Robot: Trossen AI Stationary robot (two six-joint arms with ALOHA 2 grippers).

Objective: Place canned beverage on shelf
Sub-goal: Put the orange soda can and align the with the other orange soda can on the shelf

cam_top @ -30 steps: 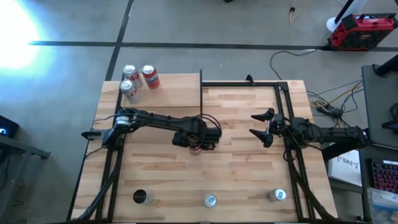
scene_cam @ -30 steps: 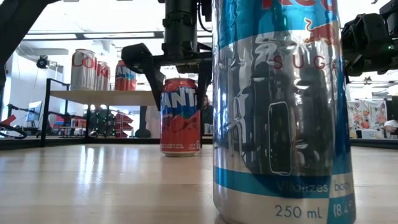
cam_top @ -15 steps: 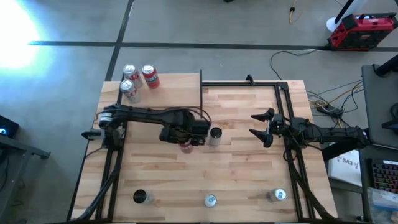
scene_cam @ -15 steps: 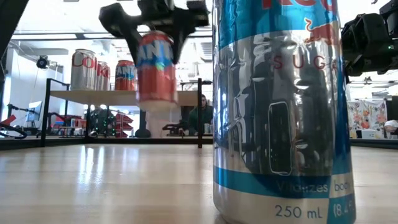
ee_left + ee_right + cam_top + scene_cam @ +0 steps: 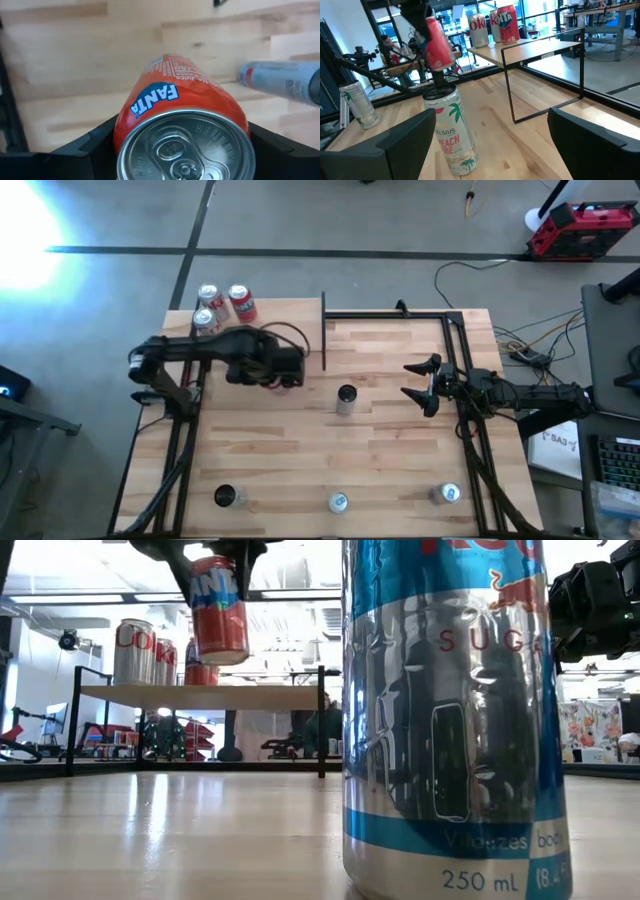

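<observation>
Other cans and floor clutter around the table (image 5: 400, 460)

A Celsius can (image 5: 346, 398) stands mid-table; 3 more cans line the near edge: a dark one (image 5: 226, 497), a blue Red Bull (image 5: 338, 502), and a silver one (image 5: 449, 494). A red case (image 5: 583, 229) and cables (image 5: 500, 310) lie on the floor beyond the far right corner.

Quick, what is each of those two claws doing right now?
Left gripper: closed on the orange Fanta can, held in the air in front of the shelf.
Right gripper: open, holding nothing, waiting at the table's right side.
</observation>
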